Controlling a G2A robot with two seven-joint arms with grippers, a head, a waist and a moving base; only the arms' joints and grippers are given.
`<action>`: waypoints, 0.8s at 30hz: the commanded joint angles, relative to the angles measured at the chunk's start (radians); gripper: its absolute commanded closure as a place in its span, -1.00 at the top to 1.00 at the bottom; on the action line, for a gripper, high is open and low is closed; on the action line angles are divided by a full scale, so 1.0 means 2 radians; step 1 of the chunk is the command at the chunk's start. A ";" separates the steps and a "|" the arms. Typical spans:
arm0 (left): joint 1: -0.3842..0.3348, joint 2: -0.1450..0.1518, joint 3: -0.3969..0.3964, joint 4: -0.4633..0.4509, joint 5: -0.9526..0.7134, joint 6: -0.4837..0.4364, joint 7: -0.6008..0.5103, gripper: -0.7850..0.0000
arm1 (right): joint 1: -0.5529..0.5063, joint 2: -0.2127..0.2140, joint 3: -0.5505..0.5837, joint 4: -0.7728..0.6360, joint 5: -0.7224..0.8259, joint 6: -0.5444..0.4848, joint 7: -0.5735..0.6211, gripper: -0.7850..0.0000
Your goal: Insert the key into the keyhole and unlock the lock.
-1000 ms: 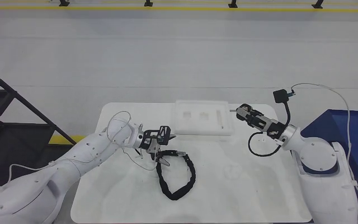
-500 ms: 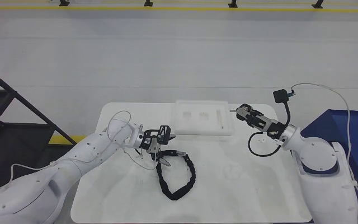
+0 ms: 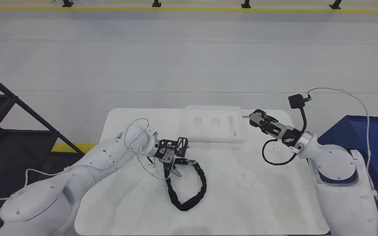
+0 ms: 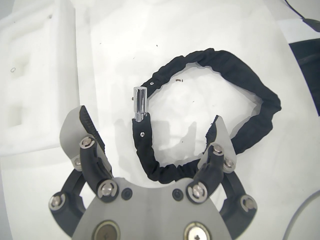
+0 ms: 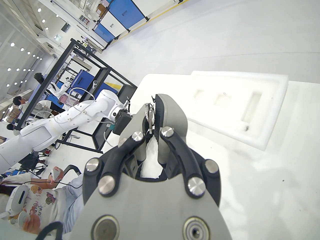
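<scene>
A black fabric-sleeved chain lock (image 3: 190,189) lies in a loop on the white table (image 3: 266,194). Its chrome cylinder end (image 4: 139,103) sticks out of one sleeve end. My left gripper (image 4: 150,126) hovers open just over that end, one finger on each side of the sleeve; in the top view the left gripper (image 3: 176,159) sits at the loop's upper left. My right gripper (image 3: 254,116) is held above the table's back right, shut on the key (image 5: 149,114), whose metal ring shows between the pads.
A white foam tray (image 3: 214,124) with shallow recesses stands at the table's back middle, between the two arms. A black cable (image 3: 277,156) hangs from the right arm. The table's front right is bare.
My left arm has come down slightly, its open gripper still over the chain's cylinder end. The right arm has kept still.
</scene>
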 commanded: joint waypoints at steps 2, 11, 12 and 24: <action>-0.002 -0.023 0.015 0.028 0.024 -0.009 0.043 1.00 | 0.000 0.000 0.000 0.000 0.000 0.000 0.000 -1.00; -0.001 -0.078 0.016 0.127 0.119 0.012 0.143 1.00 | 0.000 0.000 0.000 0.000 0.000 0.000 0.000 -1.00; 0.000 -0.082 0.016 0.138 0.126 0.016 0.152 1.00 | 0.000 0.000 0.000 0.000 0.000 0.000 0.000 -1.00; -0.001 -0.121 0.016 0.233 0.180 0.039 0.239 -0.16 | 0.000 0.000 0.000 0.000 0.000 0.000 0.000 -1.00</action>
